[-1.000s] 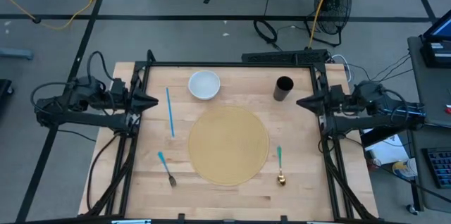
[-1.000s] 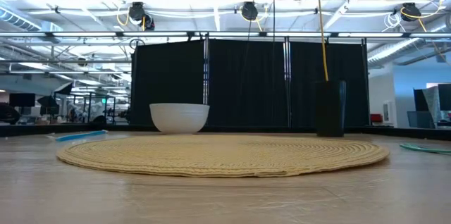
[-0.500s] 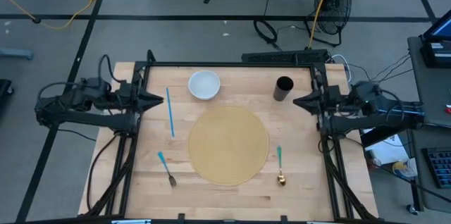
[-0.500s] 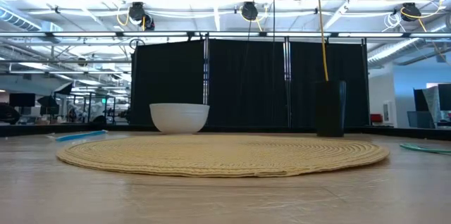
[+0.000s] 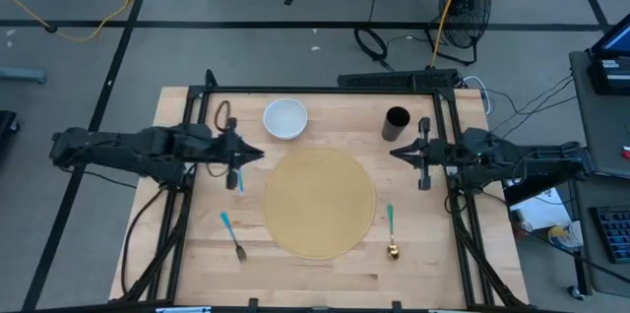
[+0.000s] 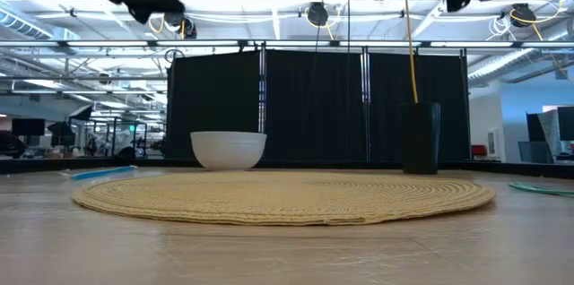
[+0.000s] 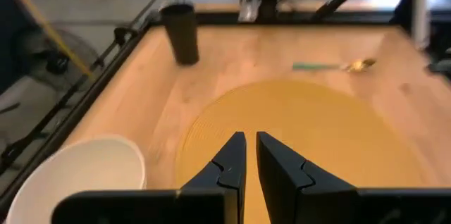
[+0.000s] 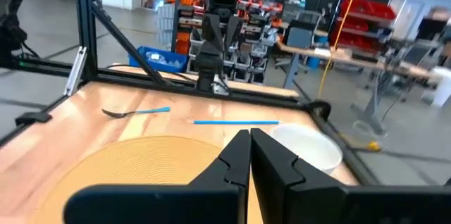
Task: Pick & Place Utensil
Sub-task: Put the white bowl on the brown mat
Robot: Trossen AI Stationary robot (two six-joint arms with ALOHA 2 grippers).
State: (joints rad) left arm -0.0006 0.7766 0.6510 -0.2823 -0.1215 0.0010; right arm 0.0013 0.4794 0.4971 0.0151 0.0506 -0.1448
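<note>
A teal-handled fork [image 5: 232, 235] lies on the wood left of the round woven placemat [image 5: 318, 202]. A teal-handled spoon [image 5: 391, 229] with a gold bowl lies right of the mat. A long blue stick [image 5: 237, 176] lies left of the mat, partly hidden under my left gripper [image 5: 258, 154]. That gripper hovers slightly open above the wood beside the mat. My right gripper [image 5: 394, 153] hovers shut over the wood right of the mat, below the black cup [image 5: 396, 123], and also shows in its wrist view [image 8: 249, 143]. Neither touches anything.
A white bowl [image 5: 285, 118] stands at the table's far side beyond the mat, with the black cup to its right. Black frame rails [image 5: 325, 90] run along the far and side edges. Bare wood lies between the mat and the near edge.
Both arms have reached in from the table's left and right edges toward the middle. The left gripper now stands over the blue stick and the wood beside the mat, the right gripper over the wood right of the mat. Both now show at the top of the low view. No object has moved.
</note>
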